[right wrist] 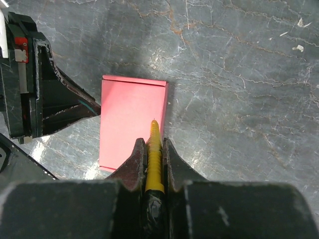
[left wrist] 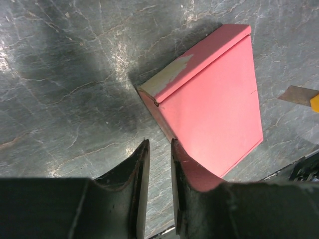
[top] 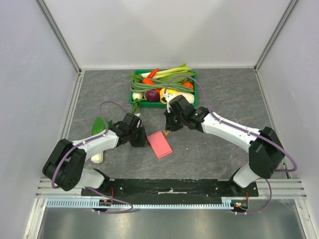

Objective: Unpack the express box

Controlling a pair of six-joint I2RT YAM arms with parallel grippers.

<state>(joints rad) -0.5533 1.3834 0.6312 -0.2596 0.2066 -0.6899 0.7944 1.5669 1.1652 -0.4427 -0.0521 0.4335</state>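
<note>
The express box [top: 160, 145] is a thin pink carton lying flat on the grey table between the two arms. Seen from the left wrist, the box [left wrist: 214, 109] has a scuffed beige patch on its far flap. My left gripper [left wrist: 158, 144] stands at its left side, jaws a narrow gap apart with bare table between them, and its right finger overlaps the box edge. My right gripper [right wrist: 151, 142] is shut on a yellow utility knife [right wrist: 155, 159]. The knife's tip hovers over the right part of the box [right wrist: 127, 119]. The knife's blade [left wrist: 298, 94] also pokes in at the right edge.
A green crate [top: 149, 104] full of vegetables stands at the back middle, just behind the right gripper [top: 168, 130]. A green leaf vegetable [top: 98, 125] and a white one [top: 97, 158] lie on either side of the left arm. The left gripper [top: 144, 141] touches the box's left side.
</note>
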